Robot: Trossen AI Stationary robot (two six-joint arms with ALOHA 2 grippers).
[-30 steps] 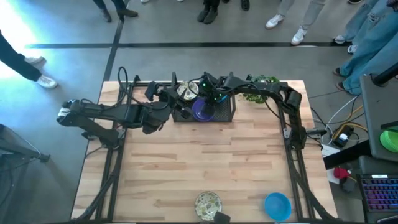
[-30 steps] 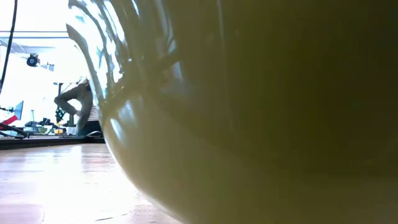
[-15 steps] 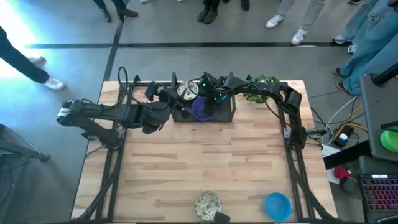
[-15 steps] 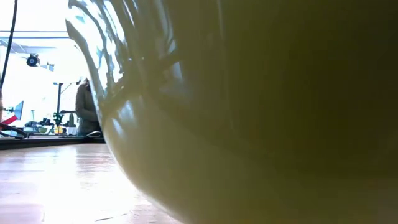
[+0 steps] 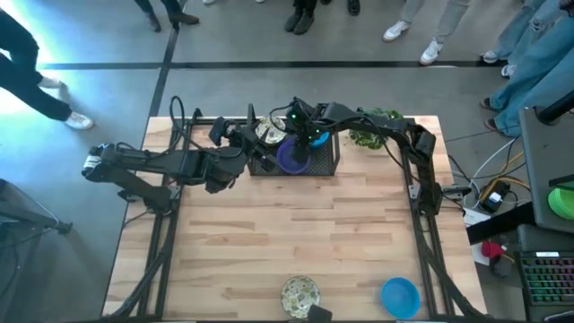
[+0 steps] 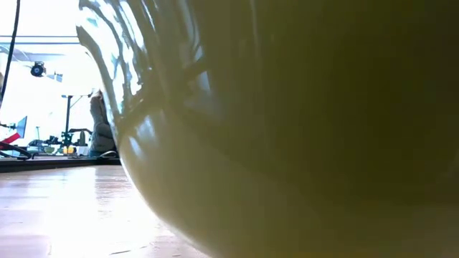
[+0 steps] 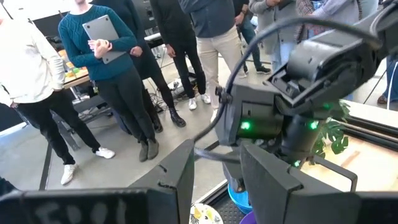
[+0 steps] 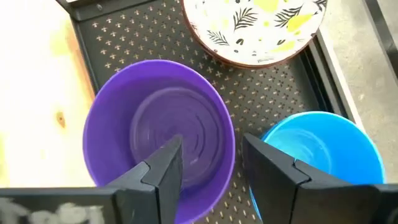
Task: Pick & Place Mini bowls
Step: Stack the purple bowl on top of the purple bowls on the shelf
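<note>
A black mesh tray (image 5: 330,166) at the table's far middle holds a purple mini bowl (image 8: 161,130), a blue one (image 8: 320,149) and a cream leaf-patterned one (image 8: 255,28). My right gripper (image 8: 211,149) hangs open just above the tray. One finger is over the purple bowl's hollow and the other over the rim of the blue bowl beside it. My left gripper (image 7: 217,155) is open and empty, level, just left of the tray (image 5: 254,148). A cream bowl (image 5: 300,293) and a blue bowl (image 5: 400,296) rest on their bases at the near edge.
A green leafy plant (image 5: 372,126) sits right of the tray under my right arm. The near cream bowl (image 6: 287,143) fills most of the low view. People stand beyond the table's far edge. Bare wood (image 5: 296,233) lies between the tray and the near bowls.
My right gripper has risen a little above the tray, and more of the blue bowl beside the purple one shows in the high view. The purple bowl stays where it was in the tray.
</note>
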